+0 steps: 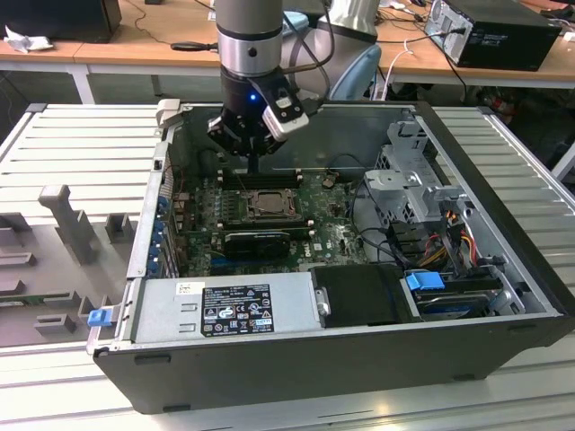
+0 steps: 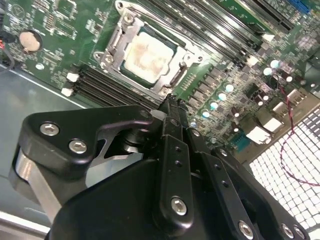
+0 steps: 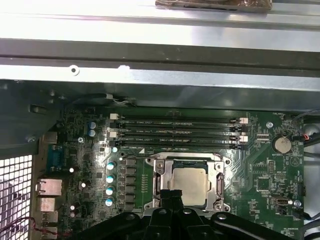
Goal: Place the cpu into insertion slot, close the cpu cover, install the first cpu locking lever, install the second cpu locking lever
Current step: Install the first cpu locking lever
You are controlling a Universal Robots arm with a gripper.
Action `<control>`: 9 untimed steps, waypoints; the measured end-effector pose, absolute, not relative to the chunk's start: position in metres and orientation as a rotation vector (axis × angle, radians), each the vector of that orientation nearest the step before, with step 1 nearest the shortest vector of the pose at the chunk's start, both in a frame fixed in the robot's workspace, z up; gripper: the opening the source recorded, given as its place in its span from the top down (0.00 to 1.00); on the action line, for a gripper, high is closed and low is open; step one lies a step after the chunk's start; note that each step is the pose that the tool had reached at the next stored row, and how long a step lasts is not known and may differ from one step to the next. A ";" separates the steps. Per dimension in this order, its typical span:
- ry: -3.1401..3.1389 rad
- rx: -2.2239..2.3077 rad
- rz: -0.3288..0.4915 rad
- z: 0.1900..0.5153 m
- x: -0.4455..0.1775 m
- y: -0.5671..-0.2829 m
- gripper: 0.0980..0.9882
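cpu: the cpu point(image 3: 189, 180) lies flat in the insertion slot point(image 3: 156, 167), its pale top showing through the window.
cover: the cpu cover point(image 3: 218, 184) is down over the slot and frames the chip.
levers: thin rods run along the slot's edges; cannot tell if they are hooked home.
progress: placing and cover-closing look done; lever work unconfirmed.
gripper: the gripper point(image 3: 172, 192) hangs just above the slot's rim, jaws pressed together, holding nothing.
arm: the wrist stands upright over the slot, inside the open computer case point(image 1: 359, 359).
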State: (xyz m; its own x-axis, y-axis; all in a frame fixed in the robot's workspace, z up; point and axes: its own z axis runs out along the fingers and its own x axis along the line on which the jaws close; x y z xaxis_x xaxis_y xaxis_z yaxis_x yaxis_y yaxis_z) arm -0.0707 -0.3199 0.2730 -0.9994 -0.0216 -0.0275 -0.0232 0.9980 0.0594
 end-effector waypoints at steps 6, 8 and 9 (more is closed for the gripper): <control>3.113 -0.035 0.093 0.269 -0.089 -0.320 0.99; 3.113 -0.035 0.093 0.268 -0.091 -0.320 0.99; 3.113 -0.035 0.093 0.268 -0.093 -0.320 0.99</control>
